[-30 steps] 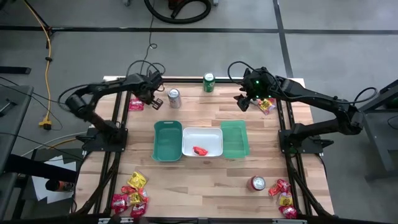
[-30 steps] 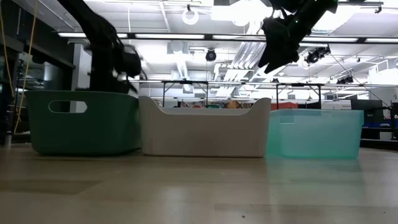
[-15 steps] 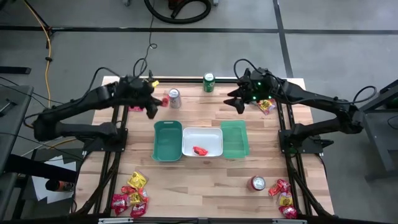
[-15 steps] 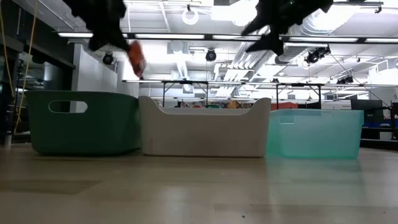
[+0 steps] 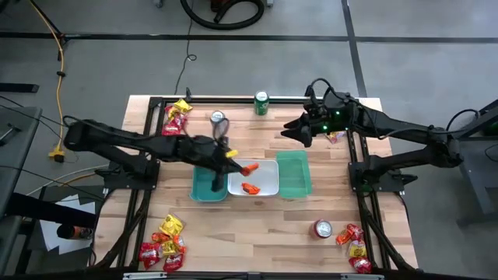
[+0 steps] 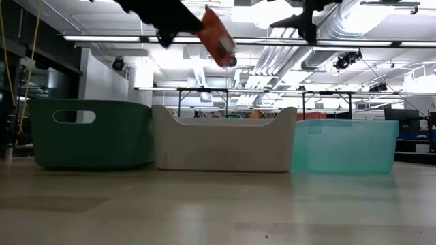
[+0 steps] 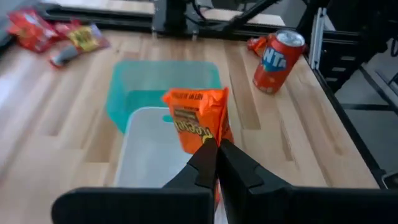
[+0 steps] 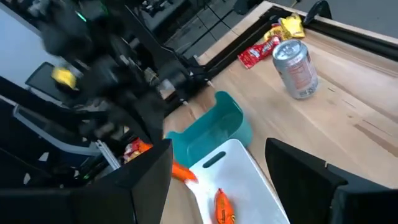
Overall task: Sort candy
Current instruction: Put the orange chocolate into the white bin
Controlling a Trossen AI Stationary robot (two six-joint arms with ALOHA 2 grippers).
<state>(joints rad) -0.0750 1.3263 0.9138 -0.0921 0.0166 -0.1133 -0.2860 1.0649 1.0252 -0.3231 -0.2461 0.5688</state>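
Left gripper (image 5: pixel 233 159) is over the boundary between the dark green bin (image 5: pixel 208 185) and the white bin (image 5: pixel 264 185), its fingers (image 7: pixel 205 163) clamped on an orange candy packet (image 7: pixel 198 119). The packet hangs clear above the white bin; the low view shows it well above the bin rims (image 6: pixel 218 35).

Right gripper (image 5: pixel 289 131) is raised over the far part of the surface (image 5: pixel 257 225), beyond the light teal bin (image 5: pixel 294 173). Its fingers (image 8: pixel 311 174) stand wide apart and hold nothing.

The three bins sit side by side at mid-surface: dark green, white, light teal, walls touching. One red-orange candy packet (image 5: pixel 250 188) lies inside the white bin.

Remaining candy lies in four groups on the surface:
- far left corner (image 5: pixel 177 117);
- far right, behind the right gripper (image 5: pixel 336 137);
- near left corner (image 5: pixel 165 243);
- near right corner (image 5: pixel 354 245).

Cans standing upright: green can (image 5: pixel 261 103) at the far edge, silver can (image 5: pixel 217 120) near it to the left, red can (image 5: pixel 322 229) near the near-right candy group.
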